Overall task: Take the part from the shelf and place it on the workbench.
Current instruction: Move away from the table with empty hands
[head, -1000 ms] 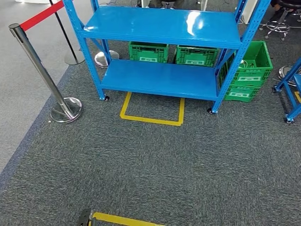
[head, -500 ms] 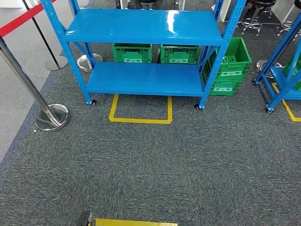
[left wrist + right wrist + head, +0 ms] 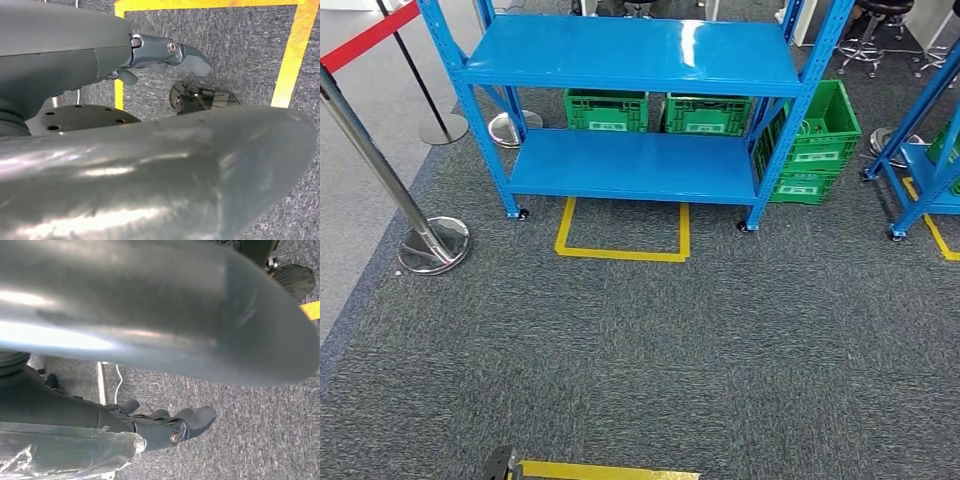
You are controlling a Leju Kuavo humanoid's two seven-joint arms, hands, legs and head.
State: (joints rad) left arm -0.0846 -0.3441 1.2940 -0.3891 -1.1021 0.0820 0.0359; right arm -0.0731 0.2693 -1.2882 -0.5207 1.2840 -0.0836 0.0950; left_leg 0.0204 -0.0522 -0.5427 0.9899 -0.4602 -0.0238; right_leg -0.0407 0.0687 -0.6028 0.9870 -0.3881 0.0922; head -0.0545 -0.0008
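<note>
Speckled grey carpet [image 3: 637,340] under glossy blue steel shelf [image 3: 633,55].

A workshop or test hall: blue steel shelf [image 3: 629,110], green crates [image 3: 814,140], yellow floor tape [image 3: 622,250], and barrier post [image 3: 380,170] at the left of the frame.

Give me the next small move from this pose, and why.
Probably a short step forward toward the blue shelf, stopping at the yellow floor marking. Carpet separates the robot from that marking, and both arms hang down: the left hand and right hand hold nothing, fingers apart over the floor. No part shows on the shelf boards; green crates stand behind it.
</note>
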